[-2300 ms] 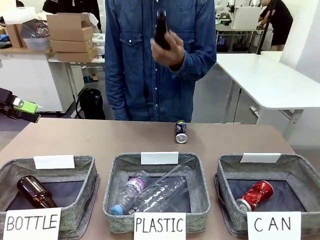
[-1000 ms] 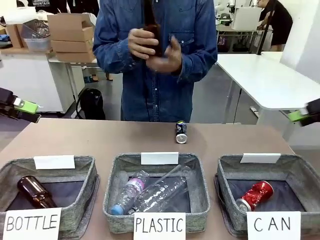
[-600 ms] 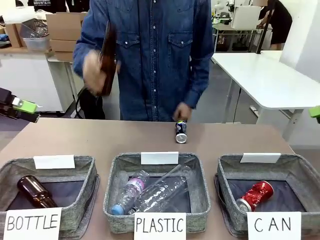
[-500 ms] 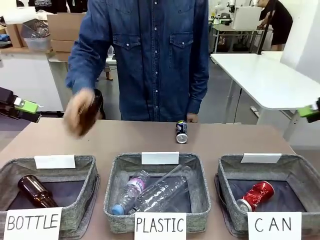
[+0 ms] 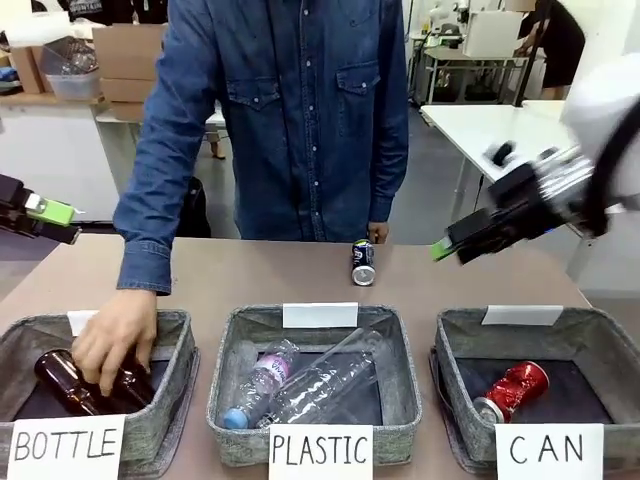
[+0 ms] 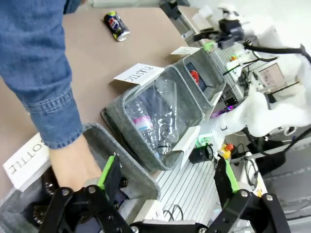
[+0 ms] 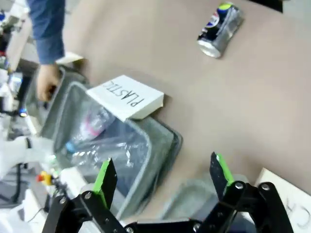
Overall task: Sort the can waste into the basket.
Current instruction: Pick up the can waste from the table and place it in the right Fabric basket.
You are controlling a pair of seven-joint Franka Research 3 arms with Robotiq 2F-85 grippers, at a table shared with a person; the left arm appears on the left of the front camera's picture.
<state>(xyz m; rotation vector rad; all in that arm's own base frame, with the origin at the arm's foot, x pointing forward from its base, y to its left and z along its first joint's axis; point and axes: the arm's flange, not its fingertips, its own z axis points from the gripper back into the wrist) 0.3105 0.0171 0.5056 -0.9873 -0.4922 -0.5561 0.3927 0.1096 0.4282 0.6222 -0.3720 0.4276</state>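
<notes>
Right pincer [image 5: 447, 249] hangs in the air above the right part of the bench [image 5: 250, 275], with its two green-padded fingers spread apart and nothing between them; in its own wrist view the same released fingers [image 7: 105, 177] look down on the dark can [image 7: 220, 29], which is still well apart from them. This dark can [image 5: 362, 263] lies on its side on the far middle of the bench, just in front of the person, and it touches no basket. The red can [image 5: 510, 390] already lies inside the CAN basket [image 5: 606, 345] at the near right, so I judge that one half of the task is done and one half is left: the dark can must be grasped and carried to that basket. The left pincer [image 5: 42, 219] waits at the far left edge, also released and empty, its fingers [image 6: 107, 170] wide in the left wrist view. The person's hand [image 5: 115, 342] reaches into the BOTTLE basket [image 5: 170, 335] at the near left and rests on a brown bottle [image 5: 70, 384] there. The PLASTIC basket [image 5: 400, 370] in the middle holds clear plastic bottles [image 5: 300, 385]. For the next move the right pincer seems the better placed, since it is nearer to the can.
</notes>
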